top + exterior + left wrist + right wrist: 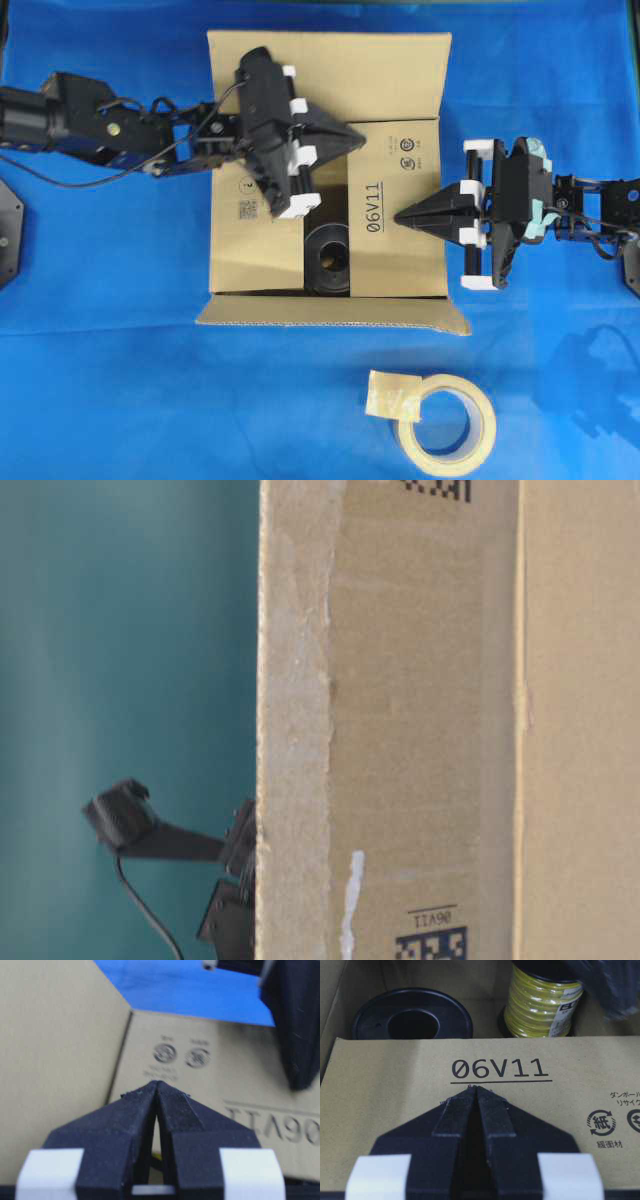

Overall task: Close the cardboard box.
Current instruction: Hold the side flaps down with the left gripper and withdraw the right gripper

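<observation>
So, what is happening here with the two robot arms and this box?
Two robot arms are closing a cardboard box on a blue table. The right gripper, fingers shut, is over the flap printed 06V11, which lies folded over the opening. The left gripper, also shut, is above the box near the far side. The long flaps are not folded in yet, and a black spool and a yellow wire spool show inside. A tape roll lies in front of the box.
</observation>
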Robot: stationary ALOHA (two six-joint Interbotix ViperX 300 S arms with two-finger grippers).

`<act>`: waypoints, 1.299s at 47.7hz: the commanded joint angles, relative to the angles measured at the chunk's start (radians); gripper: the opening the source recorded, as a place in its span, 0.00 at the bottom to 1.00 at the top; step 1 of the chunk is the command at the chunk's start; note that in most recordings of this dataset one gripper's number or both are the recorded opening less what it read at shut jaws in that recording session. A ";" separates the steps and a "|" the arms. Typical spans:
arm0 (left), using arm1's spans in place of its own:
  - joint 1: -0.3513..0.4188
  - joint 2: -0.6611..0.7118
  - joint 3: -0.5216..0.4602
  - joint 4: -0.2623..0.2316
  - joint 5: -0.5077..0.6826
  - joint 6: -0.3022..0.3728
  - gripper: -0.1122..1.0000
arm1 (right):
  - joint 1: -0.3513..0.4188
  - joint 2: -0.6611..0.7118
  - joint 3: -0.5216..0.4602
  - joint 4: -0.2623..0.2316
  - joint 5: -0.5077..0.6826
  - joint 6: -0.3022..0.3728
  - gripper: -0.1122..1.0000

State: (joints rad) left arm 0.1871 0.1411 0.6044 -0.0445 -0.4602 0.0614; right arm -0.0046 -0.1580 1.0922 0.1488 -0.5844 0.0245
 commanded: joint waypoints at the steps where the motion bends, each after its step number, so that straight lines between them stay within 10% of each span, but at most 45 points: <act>1: 0.015 -0.002 -0.041 0.003 0.002 0.012 0.10 | -0.002 -0.005 -0.014 0.003 -0.008 0.000 0.10; 39: 0.041 0.077 -0.063 0.005 -0.034 0.032 0.10 | -0.002 -0.026 -0.040 0.003 0.017 0.014 0.10; 62: 0.043 0.081 -0.035 0.005 -0.037 0.032 0.10 | 0.143 -0.337 -0.101 0.011 0.256 0.015 0.10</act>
State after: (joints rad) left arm 0.2270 0.2332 0.5706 -0.0414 -0.4924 0.0951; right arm 0.1028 -0.4326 1.0124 0.1565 -0.3451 0.0383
